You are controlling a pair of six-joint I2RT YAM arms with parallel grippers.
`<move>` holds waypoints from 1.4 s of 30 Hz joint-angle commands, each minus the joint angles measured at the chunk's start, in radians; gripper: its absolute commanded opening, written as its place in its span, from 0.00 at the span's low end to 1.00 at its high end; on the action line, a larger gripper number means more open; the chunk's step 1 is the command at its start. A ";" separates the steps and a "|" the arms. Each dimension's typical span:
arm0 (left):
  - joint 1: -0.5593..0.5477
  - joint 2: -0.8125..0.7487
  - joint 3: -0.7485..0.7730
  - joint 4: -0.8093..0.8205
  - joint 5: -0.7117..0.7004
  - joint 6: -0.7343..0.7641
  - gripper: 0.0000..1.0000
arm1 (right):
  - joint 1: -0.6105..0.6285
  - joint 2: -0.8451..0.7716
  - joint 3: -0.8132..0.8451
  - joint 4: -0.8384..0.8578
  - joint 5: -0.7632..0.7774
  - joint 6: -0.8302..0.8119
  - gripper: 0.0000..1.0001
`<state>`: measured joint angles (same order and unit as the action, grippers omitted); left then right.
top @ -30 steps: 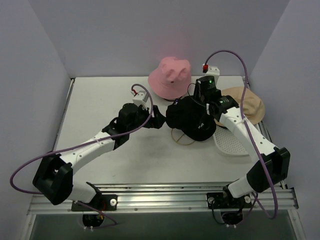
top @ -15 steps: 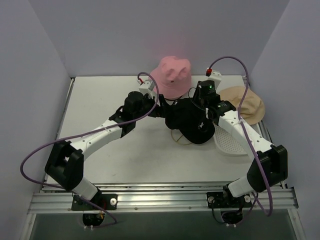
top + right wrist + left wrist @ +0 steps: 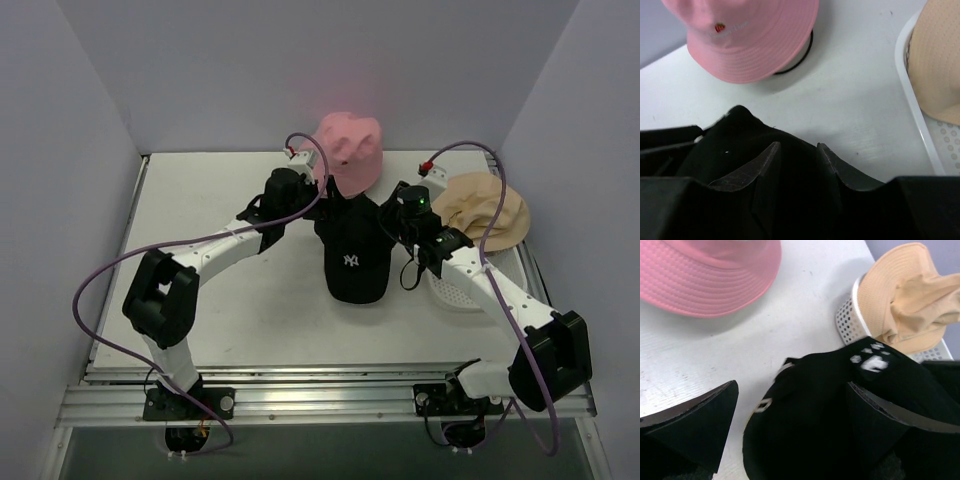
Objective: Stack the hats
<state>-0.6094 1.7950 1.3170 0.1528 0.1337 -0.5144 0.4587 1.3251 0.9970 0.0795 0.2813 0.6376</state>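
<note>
Right wrist view showed the right gripper (image 3: 799, 147) pinching a fold of the one black cap (image 3: 352, 262), which hung above the middle of the counter (image 3: 200, 190) with its white logo up. Opposite it, the left gripper (image 3: 791, 387) hung spread wide over the cap's far edge. Three hats were in view: the cap, one pink hat (image 3: 345, 150) just behind it by the back wall, and one tan hat (image 3: 485, 205) to the right, resting on the single white tray (image 3: 455, 290).
</note>
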 commanded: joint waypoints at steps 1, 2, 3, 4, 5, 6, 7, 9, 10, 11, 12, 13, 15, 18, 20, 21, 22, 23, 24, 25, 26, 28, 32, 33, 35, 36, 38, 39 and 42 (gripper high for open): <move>0.026 0.008 0.031 -0.007 -0.014 0.016 0.97 | 0.031 -0.045 -0.057 -0.138 0.001 0.022 0.31; 0.031 -0.002 0.028 -0.006 -0.003 0.020 0.97 | 0.035 -0.058 -0.063 -0.136 0.004 0.023 0.31; 0.034 -0.014 0.024 -0.004 -0.002 0.025 0.97 | 0.038 -0.082 -0.072 -0.133 0.006 0.024 0.31; 0.037 -0.043 0.024 -0.012 0.000 0.036 0.97 | 0.038 -0.090 -0.083 -0.132 0.007 0.022 0.31; 0.037 -0.058 0.025 -0.022 -0.003 0.042 0.96 | 0.040 -0.095 -0.086 -0.135 0.015 0.019 0.31; 0.039 -0.092 0.025 -0.032 -0.012 0.048 0.96 | 0.038 -0.102 -0.087 -0.136 0.019 0.017 0.31; 0.039 -0.111 0.025 -0.051 -0.017 0.057 0.96 | 0.038 -0.104 -0.087 -0.138 0.024 0.008 0.31; 0.039 -0.170 0.016 -0.068 -0.038 0.060 0.94 | 0.038 -0.112 -0.087 -0.144 0.030 -0.001 0.31; 0.037 -0.190 0.001 -0.076 -0.042 0.065 0.94 | 0.040 -0.115 -0.089 -0.147 0.032 -0.006 0.31; 0.039 -0.209 -0.004 -0.084 -0.042 0.068 0.94 | 0.040 -0.119 -0.095 -0.147 0.030 -0.013 0.31; 0.037 -0.244 -0.009 -0.111 -0.052 0.071 0.94 | 0.038 -0.131 -0.101 -0.142 0.027 -0.019 0.31; 0.039 -0.261 -0.009 -0.130 -0.060 0.076 0.94 | 0.038 -0.136 -0.107 -0.135 0.022 -0.027 0.31; 0.039 -0.308 -0.012 -0.151 -0.065 0.077 0.94 | 0.038 -0.144 -0.124 -0.118 0.018 -0.042 0.31; 0.037 -0.371 -0.057 -0.190 -0.033 0.060 0.94 | 0.037 -0.133 -0.158 -0.055 0.007 -0.052 0.31; 0.037 -0.390 -0.087 -0.200 -0.013 0.031 0.94 | 0.038 -0.110 -0.172 -0.031 0.006 -0.049 0.31; 0.036 -0.399 -0.096 -0.211 -0.008 0.028 0.94 | 0.035 -0.101 -0.175 -0.024 -0.002 -0.049 0.31; 0.037 -0.402 -0.104 -0.219 -0.006 0.018 0.94 | 0.037 -0.090 -0.178 -0.015 -0.004 -0.050 0.31; 0.037 -0.407 -0.120 -0.222 -0.003 0.016 0.94 | 0.037 -0.083 -0.179 -0.011 -0.005 -0.050 0.31; 0.039 -0.413 -0.131 -0.217 -0.003 0.016 0.94 | 0.037 -0.067 -0.181 -0.007 -0.007 -0.053 0.31; 0.039 -0.413 -0.137 -0.219 -0.002 0.017 0.94 | 0.037 -0.061 -0.181 0.002 -0.005 -0.056 0.31; 0.039 -0.414 -0.142 -0.220 0.000 0.019 0.94 | 0.037 -0.052 -0.182 0.006 -0.007 -0.056 0.31; 0.039 -0.408 -0.148 -0.223 0.007 0.024 0.94 | 0.037 -0.047 -0.182 0.016 -0.010 -0.059 0.31; 0.056 -0.367 -0.136 -0.217 0.046 0.027 1.00 | 0.032 -0.032 -0.169 0.016 -0.004 -0.070 0.31; 0.062 -0.341 -0.130 -0.220 0.069 0.025 0.98 | 0.032 -0.029 -0.169 0.014 -0.002 -0.070 0.31; 0.080 -0.313 -0.099 -0.231 0.089 0.024 0.91 | 0.032 -0.027 -0.169 0.017 -0.001 -0.070 0.31; 0.085 -0.281 -0.085 -0.264 0.086 0.024 0.89 | 0.032 -0.026 -0.170 0.020 -0.005 -0.070 0.31; 0.092 -0.249 -0.038 -0.303 0.072 0.027 0.87 | 0.032 -0.023 -0.169 0.022 -0.007 -0.069 0.31; 0.094 -0.228 -0.027 -0.330 0.061 0.028 0.86 | 0.032 -0.017 -0.167 0.022 -0.008 -0.070 0.31; 0.096 -0.209 -0.016 -0.305 0.053 0.045 0.87 | 0.034 -0.003 -0.155 0.016 -0.007 -0.075 0.31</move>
<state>-0.5186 1.5837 1.2446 -0.1478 0.1841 -0.4889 0.4915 1.3029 0.8249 0.0738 0.2722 0.5739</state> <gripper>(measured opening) 0.867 0.313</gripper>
